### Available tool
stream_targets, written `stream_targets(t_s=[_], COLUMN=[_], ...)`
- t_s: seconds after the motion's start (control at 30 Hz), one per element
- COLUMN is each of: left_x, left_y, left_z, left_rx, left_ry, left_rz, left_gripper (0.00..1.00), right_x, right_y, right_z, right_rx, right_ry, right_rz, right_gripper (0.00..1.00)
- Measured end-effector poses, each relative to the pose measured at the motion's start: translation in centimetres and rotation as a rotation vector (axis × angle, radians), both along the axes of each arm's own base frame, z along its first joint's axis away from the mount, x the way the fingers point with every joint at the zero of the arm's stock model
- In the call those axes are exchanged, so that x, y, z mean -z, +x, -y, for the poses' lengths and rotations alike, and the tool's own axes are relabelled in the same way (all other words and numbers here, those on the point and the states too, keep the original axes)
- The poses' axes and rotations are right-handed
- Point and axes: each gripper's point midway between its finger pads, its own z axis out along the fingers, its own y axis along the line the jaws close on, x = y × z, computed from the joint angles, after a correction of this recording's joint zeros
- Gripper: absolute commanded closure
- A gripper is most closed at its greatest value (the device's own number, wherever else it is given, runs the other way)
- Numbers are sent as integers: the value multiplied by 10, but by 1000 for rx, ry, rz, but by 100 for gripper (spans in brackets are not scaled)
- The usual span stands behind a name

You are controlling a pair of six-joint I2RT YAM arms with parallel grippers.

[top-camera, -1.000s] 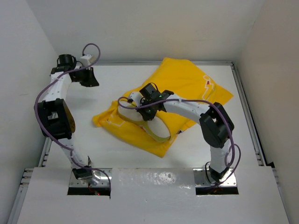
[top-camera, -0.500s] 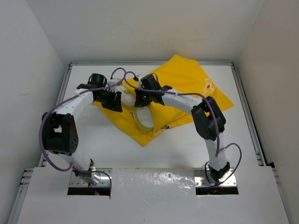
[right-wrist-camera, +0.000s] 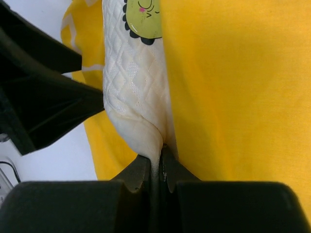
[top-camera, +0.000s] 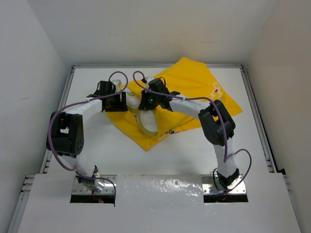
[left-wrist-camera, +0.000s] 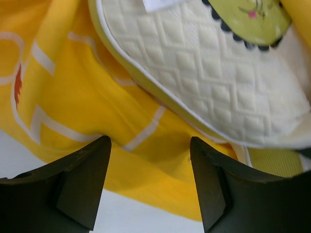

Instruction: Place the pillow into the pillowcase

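The pillowcase [top-camera: 199,92], bright yellow with white printed lines, is spread on the table [top-camera: 107,155] from its middle out toward the far right corner, one point of the cloth reaching toward the near edge. The pillow [right-wrist-camera: 133,87], cream and quilted in diamonds, is found at the left end of that cloth, near the middle of the table and closer to the far edge, and its yellow-green emblem [right-wrist-camera: 143,19] with a black scalloped border is turned upward. The middle of the pillow is pinched tightly in the right gripper [right-wrist-camera: 156,162], apparently so that the cushion can be steered along the yellow fabric. The left gripper [left-wrist-camera: 149,141] is held with its fingers spread apart and nothing between them, poised just above the pillowcase beside the pillow's edge band; this placement is judged to be for seizing the cloth and holding the opening while the cushion is pushed. How much of the pillow is already covered cannot be told, so the insertion is judged unfinished.
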Motion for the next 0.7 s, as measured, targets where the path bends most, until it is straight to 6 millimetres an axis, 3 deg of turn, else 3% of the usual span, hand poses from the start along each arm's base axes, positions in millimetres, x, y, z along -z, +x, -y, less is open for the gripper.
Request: stream_targets(t_s=[0.13,0.2,0.23,0.27,0.3,0.5,0.7], left_x=[10,25,35,45,47,33,-25], left_y=[16,22,24,24,28,42,54], left_z=[-2,-4,-6,-8,-9,-10,-75], left_rx=[-39,-56,-65,-75,-83,-83,-161], left_ry=[11,34,45,55,62,7,-97], left_rz=[-1,-30,-50,-72,-72,-47,23], left_gripper=[38,45,55,71,99,100,100], right_x=[0,0,0,0,0,3,-10], right_y=[0,0,0,0,0,-3,-11], right_z=[-1,-1,-1,-1,-1,4,23], right_rx=[4,4,4,4,4,-51,-187], right_ry=[9,10,10,10,10,-36,-150], right_rz=[-2,-3,-2,-2,-2,28,167], right_gripper=[100,100,100,100,100,100,100])
